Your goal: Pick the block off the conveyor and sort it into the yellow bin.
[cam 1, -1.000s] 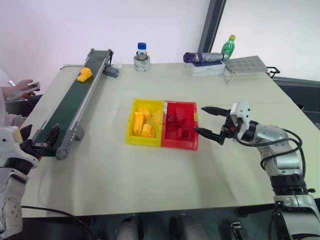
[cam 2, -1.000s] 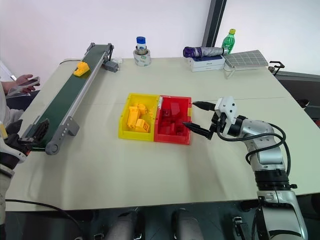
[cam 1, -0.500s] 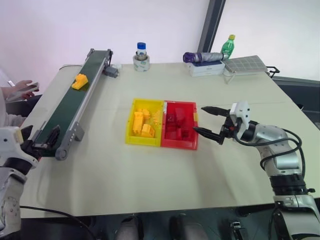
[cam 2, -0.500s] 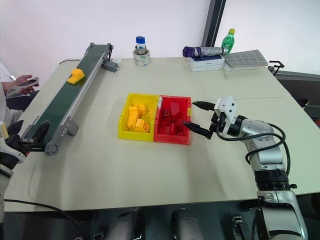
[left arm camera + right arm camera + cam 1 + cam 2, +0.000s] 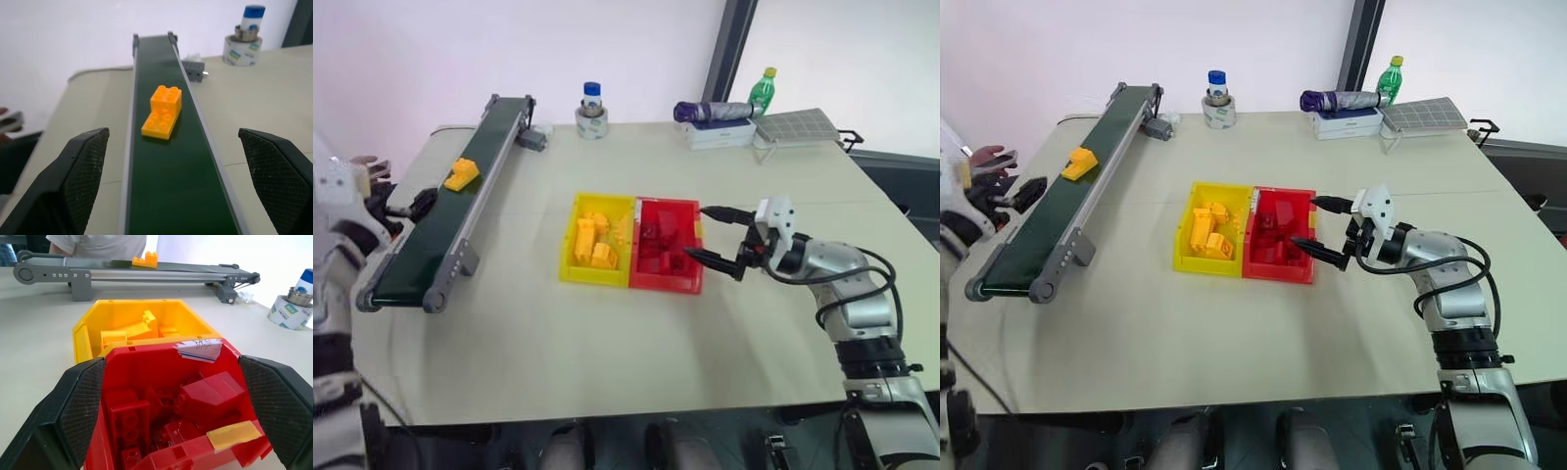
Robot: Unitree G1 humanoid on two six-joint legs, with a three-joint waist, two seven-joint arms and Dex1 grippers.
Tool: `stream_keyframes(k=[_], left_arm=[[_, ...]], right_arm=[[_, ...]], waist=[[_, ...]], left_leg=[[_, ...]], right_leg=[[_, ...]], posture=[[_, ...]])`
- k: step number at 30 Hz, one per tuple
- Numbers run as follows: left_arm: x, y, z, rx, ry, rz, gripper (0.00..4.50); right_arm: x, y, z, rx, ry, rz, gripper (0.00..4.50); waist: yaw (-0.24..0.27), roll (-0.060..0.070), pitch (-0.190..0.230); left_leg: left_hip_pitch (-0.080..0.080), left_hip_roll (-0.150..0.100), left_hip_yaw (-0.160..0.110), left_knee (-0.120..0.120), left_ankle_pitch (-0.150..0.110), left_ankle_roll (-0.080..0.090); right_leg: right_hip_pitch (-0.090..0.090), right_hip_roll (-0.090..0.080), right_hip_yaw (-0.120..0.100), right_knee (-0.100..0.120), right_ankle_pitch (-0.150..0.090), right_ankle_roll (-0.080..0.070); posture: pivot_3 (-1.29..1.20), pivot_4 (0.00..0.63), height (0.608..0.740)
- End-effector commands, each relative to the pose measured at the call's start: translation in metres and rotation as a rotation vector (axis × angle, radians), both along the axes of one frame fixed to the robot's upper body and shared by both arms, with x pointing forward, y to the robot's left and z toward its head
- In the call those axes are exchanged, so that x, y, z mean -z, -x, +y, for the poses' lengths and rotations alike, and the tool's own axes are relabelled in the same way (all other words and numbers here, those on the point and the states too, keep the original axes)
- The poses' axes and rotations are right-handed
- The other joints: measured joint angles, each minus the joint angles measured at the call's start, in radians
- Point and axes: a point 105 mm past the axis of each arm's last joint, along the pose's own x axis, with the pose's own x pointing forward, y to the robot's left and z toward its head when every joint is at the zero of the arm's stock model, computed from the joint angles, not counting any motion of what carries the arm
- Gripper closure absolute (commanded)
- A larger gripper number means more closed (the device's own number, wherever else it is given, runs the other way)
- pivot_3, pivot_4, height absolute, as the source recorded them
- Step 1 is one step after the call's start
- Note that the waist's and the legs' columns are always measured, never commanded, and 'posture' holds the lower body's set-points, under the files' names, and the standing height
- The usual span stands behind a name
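The block (image 5: 163, 111) sits mid-belt on the conveyor (image 5: 421, 240), ahead of your wide-open, empty left gripper (image 5: 176, 186). Close late or off-centre and you'll likely clip the rail or knock it off. Your right gripper (image 5: 1314, 224) also gapes empty by the red bin (image 5: 1279, 235), beside the yellow bin (image 5: 1183, 240).

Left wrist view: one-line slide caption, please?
Open left claw lined up behind the stepped orange plastic brick riding the dark green conveyor belt.
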Motion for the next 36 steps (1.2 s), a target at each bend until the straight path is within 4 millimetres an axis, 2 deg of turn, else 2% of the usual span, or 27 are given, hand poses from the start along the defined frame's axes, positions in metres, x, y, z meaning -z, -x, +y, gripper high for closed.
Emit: stream_keyframes(k=[1, 4, 6, 8, 14, 17, 22, 27, 30, 32, 34, 36], left_arm=[[-0.005, -0.014, 0.002, 0.022, -0.047, 0.007, 0.04], [-0.01, -0.029, -0.008, 0.063, -0.063, 0.01, 0.04], [-0.007, -0.035, -0.006, 0.049, -0.042, 0.033, 0.04], [-0.005, -0.038, -0.002, 0.023, 0.006, 0.048, 0.04], [0.012, -0.041, 0.0, 0.001, -0.018, 0.099, 0.04], [0.027, -0.04, -0.005, 0.035, -0.018, 0.158, 0.88], [0.027, -0.038, -0.002, 0.026, -0.032, 0.151, 3.27], [0.0, -0.035, 0.004, 0.012, -0.033, 0.041, 3.29], [-0.028, -0.032, -0.015, 0.119, -0.002, -0.083, 3.29], [-0.045, -0.025, -0.036, 0.224, 0.0, -0.171, 3.29], [-0.047, -0.015, -0.063, 0.34, -0.033, -0.189, 3.29], [-0.038, -0.005, -0.092, 0.463, -0.043, -0.153, 3.29]], right_arm=[[-0.012, 0.003, 0.003, -0.008, -0.009, -0.054, 0.0], [-0.01, 0.005, 0.004, -0.006, -0.014, -0.052, 0.0], [-0.009, 0.007, 0.003, 0.001, -0.018, -0.053, 0.0], [-0.009, 0.007, 0.002, 0.008, -0.021, -0.052, 0.0], [-0.006, 0.01, 0.0, 0.02, -0.019, -0.048, 0.0], [-0.006, 0.011, 0.0, 0.021, -0.022, -0.048, 0.0], [-0.006, 0.01, -0.001, 0.025, -0.023, -0.047, 0.0], [-0.005, 0.009, -0.002, 0.028, -0.024, -0.046, 0.0], [-0.004, 0.009, -0.002, 0.029, -0.024, -0.046, 0.0], [-0.005, 0.009, -0.002, 0.03, -0.025, -0.046, 0.0], [-0.005, 0.008, -0.003, 0.031, -0.026, -0.046, 0.0], [-0.005, 0.008, -0.003, 0.031, -0.025, -0.046, 0.0]], waist=[[-0.002, 0.0, 0.0], [-0.001, 0.0, 0.0], [0.001, 0.0, 0.0], [0.0, 0.0, 0.0], [-0.002, 0.0, 0.0], [-0.001, 0.0, 0.0], [0.002, 0.0, 0.0], [0.0, 0.0, 0.0], [-0.001, 0.0, 0.0], [0.0, 0.0, 0.0], [0.0, 0.0, 0.0], [0.0, 0.0, 0.0]], left_leg=[[0.0, 0.0, 0.0, 0.0, 0.0, 0.0], [-0.002, 0.0, 0.0, 0.0, 0.0, 0.001], [-0.005, 0.0, -0.001, 0.001, 0.0, 0.0], [-0.007, 0.0, -0.001, 0.002, 0.0, 0.0], [-0.007, 0.0, -0.001, 0.002, 0.0, 0.001], [-0.007, 0.0, -0.001, 0.003, 0.0, 0.0], [-0.007, 0.0, -0.001, 0.004, 0.0, 0.0], [-0.007, 0.0, -0.001, 0.005, 0.0, 0.0], [-0.008, 0.0, -0.001, 0.005, 0.0, 0.0], [-0.008, 0.0, -0.002, 0.005, 0.0, 0.0], [-0.008, 0.0, -0.002, 0.005, 0.0, 0.0], [-0.008, 0.0, -0.002, 0.005, 0.0, 0.0]], right_leg=[[0.0, 0.0, 0.0, 0.0, 0.0, 0.0], [-0.002, 0.001, -0.001, 0.0, 0.0, 0.001], [-0.003, 0.002, -0.003, 0.0, 0.0, 0.001], [-0.004, 0.002, -0.003, 0.0, 0.0, 0.002], [-0.005, 0.002, -0.003, 0.001, 0.001, 0.003], [-0.005, 0.002, -0.004, 0.001, 0.001, 0.003], [-0.005, 0.001, -0.004, 0.001, 0.001, 0.003], [-0.004, 0.001, -0.004, 0.002, 0.001, 0.003], [-0.005, 0.001, -0.004, 0.002, 0.001, 0.003], [-0.005, 0.001, -0.003, 0.002, 0.001, 0.003], [-0.005, 0.001, -0.003, 0.002, 0.001, 0.003], [-0.005, 0.0, -0.003, 0.003, 0.001, 0.003]], posture=[[0.0, 0.15, 0.74], [0.0, 0.15, 0.74], [0.0, 0.15, 0.74], [0.0, 0.15, 0.74], [0.0, 0.15, 0.74], [0.0, 0.15, 0.74], [0.0, 0.15, 0.74], [0.0, 0.15, 0.74], [0.0, 0.15, 0.74], [0.0, 0.15, 0.74], [0.0, 0.15, 0.74], [0.0, 0.15, 0.74]])
